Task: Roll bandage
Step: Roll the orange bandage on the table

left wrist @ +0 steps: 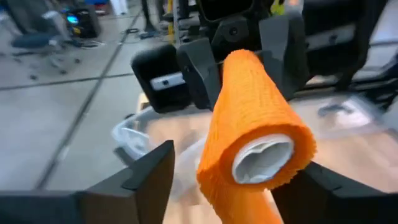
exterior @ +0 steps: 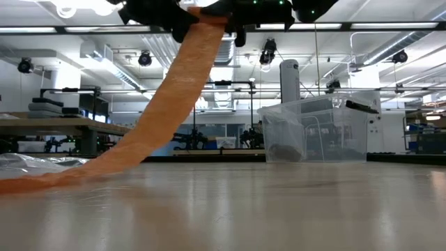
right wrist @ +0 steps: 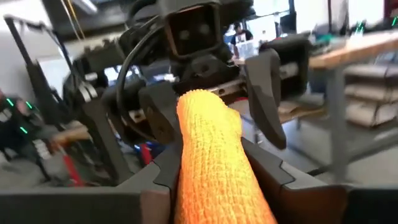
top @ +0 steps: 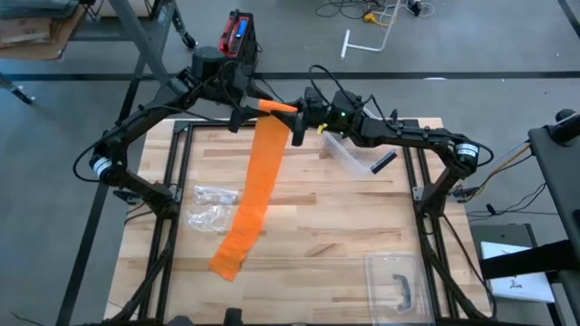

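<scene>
An orange bandage roll (top: 276, 107) with a white core (left wrist: 261, 158) is held level above the table's far edge. Its loose strip (top: 254, 186) slants down from the roll, and the strip's lower end (top: 227, 261) lies on the wooden table, as the low view (exterior: 42, 180) also shows. My right gripper (top: 297, 120) is shut on the roll. My left gripper (top: 245, 114) is open, with its fingers (left wrist: 152, 177) standing on either side of the roll's other end; I cannot tell whether they touch it. My right gripper pinches the roll between its two fingers (right wrist: 158, 165) at the roll's right end (right wrist: 211, 186). The fingers come level from the table's right side and lie along the roll. The roll is lifted clear and level, and the strip hangs from it in a sagging line.
A clear plastic bin (top: 349, 154) stands at the far right, also seen in the low view (exterior: 313, 132). Crumpled clear wrap (top: 210, 204) lies left of the strip. A clear lid with a dark handle (top: 396, 282) lies near the front right.
</scene>
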Controlling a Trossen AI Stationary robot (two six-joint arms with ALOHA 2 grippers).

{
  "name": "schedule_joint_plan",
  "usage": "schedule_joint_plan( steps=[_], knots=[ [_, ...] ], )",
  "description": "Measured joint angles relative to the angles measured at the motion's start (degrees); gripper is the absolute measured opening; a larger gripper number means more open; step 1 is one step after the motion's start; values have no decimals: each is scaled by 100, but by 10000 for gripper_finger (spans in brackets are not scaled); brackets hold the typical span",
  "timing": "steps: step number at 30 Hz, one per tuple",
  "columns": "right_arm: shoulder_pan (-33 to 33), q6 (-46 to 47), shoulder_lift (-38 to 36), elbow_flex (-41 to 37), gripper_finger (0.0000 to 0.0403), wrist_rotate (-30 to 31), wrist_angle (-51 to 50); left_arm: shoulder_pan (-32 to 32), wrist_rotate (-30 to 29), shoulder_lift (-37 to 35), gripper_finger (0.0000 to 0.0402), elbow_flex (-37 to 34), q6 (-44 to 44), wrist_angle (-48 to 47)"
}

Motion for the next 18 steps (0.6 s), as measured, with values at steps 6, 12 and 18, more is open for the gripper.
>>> schedule_joint_plan(
  steps=[6,12,18],
  knots=[
    [81,-1351,-4,0,107,518,-258,65,549,231,258,0,-335,22],
    [131,-2030,-4,-2,109,790,-328,58,1026,331,267,0,-474,144],
    [177,-2487,-4,-2,102,923,-324,69,1157,335,253,0,-736,454]
  ],
)
